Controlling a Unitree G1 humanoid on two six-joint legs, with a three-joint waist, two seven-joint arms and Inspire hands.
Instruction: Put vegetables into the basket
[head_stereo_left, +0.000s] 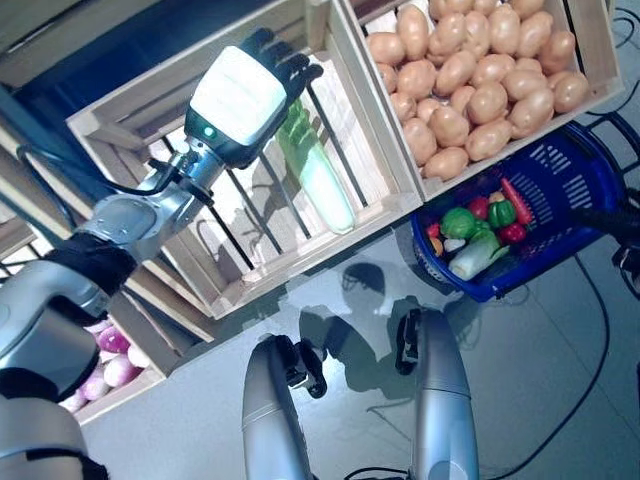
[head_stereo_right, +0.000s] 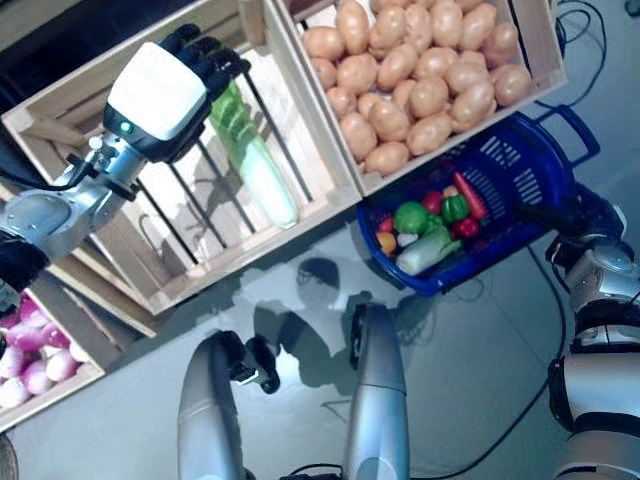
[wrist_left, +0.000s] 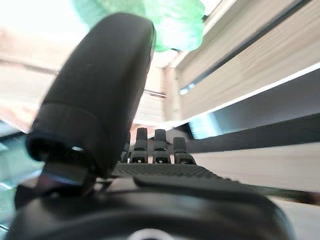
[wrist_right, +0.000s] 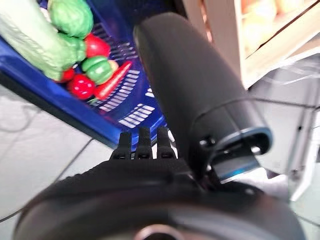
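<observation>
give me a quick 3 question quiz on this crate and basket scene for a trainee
1. True or false: the blue basket is empty.
2. Which crate is the left hand reaching into?
A. the potato crate
B. the crate with the long green cabbage
C. the onion crate
3. Fill in: the right hand is at the basket's ____.

Key
1. False: it holds several vegetables, among them a carrot.
2. B
3. Handle side; it is not gripping the handle.

Three wooden crates (head_stereo_left: 372, 150) stand on a grey floor (head_stereo_left: 540, 380). Far right crate holds potatoes (head_stereo_left: 470, 70); near left crate holds red onions (head_stereo_left: 110, 355).
</observation>
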